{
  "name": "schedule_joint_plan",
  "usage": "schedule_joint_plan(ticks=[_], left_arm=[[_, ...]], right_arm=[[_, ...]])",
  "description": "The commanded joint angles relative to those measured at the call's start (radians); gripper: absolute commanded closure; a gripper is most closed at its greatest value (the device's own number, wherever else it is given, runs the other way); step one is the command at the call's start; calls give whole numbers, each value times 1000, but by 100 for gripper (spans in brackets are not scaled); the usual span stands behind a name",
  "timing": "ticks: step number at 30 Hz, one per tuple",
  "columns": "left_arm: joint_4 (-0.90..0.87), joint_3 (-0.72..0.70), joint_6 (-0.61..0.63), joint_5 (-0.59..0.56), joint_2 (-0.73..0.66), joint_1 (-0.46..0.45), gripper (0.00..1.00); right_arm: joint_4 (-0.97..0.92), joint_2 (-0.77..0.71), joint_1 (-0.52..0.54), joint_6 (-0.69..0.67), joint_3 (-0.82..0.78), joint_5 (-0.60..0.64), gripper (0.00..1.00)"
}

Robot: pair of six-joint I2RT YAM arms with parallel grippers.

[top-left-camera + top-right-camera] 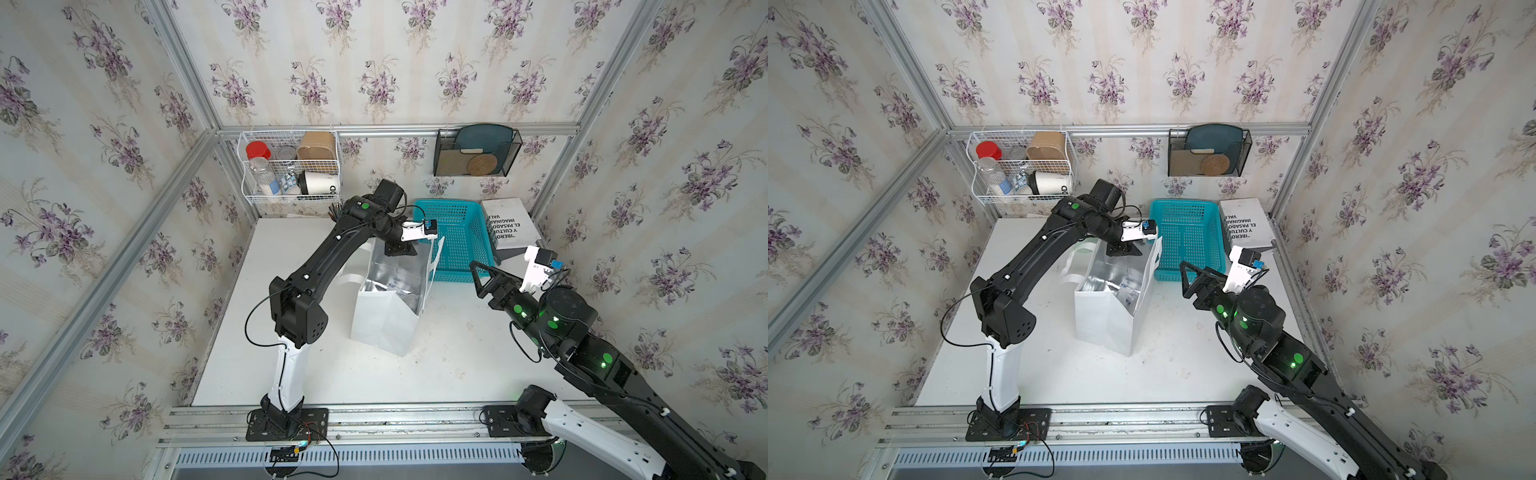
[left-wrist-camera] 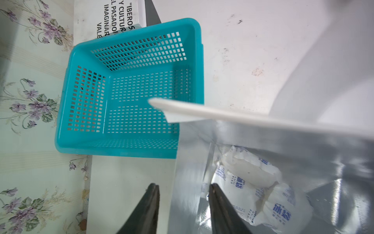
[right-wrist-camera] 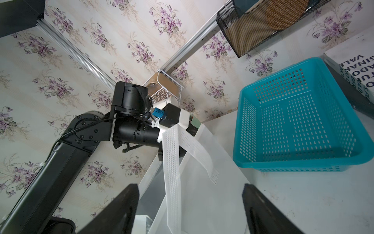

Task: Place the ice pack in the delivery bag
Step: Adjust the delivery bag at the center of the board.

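The delivery bag [image 1: 382, 328] [image 1: 1100, 320] stands open in the middle of the table, white outside with silver foil lining [image 2: 303, 145]. The ice pack [image 2: 253, 192] [image 1: 1129, 295], a white pouch with blue print, lies inside it on the bottom. My left gripper [image 1: 401, 249] [image 2: 184, 188] is at the bag's far rim. Its jaws stand apart, one finger inside the bag and one outside, with the bag's wall in the gap. My right gripper [image 1: 478, 276] [image 3: 190, 188] hovers open and empty to the right of the bag, facing its side and a strap handle [image 3: 172, 162].
A blue mesh basket [image 1: 457, 241] [image 2: 129, 150] sits empty just behind the bag on the right. A white book [image 1: 511, 224] leans to the right of the basket. A wire shelf of jars and cups [image 1: 291, 166] and a black mesh rack [image 1: 476, 151] hang on the back wall.
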Motion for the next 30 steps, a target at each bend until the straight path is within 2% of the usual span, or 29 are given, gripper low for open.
schedule_joint_plan(ticks=[1, 3, 4, 8, 10, 15, 21, 25, 30], left_arm=[[32, 14, -26, -33, 10, -4, 71], [31, 10, -32, -40, 5, -7, 96], [29, 8, -41, -46, 0, -8, 100], [7, -9, -96, -58, -45, -6, 100], [6, -28, -169, -82, -81, -3, 100], [-6, -38, -477, -257, -153, 13, 100], [-188, -24, -879, -447, -168, 86, 100], [-224, -151, -1152, -470, -245, 176, 100], [-114, -358, -1343, -445, -396, 206, 100]], right_arm=[[-9, -11, -1, 6, 8, -8, 14], [-14, -18, -1, 3, 7, -6, 15], [-18, -19, -1, 0, 7, -6, 15], [-22, -13, -1, -16, 8, -14, 14], [-19, -7, -1, -24, 6, -17, 14], [1, 26, -1, -63, 2, -46, 14], [33, 83, -1, -104, -3, -133, 13], [64, 140, -1, -73, -11, -208, 13], [109, 300, -29, 44, 19, -403, 10]])
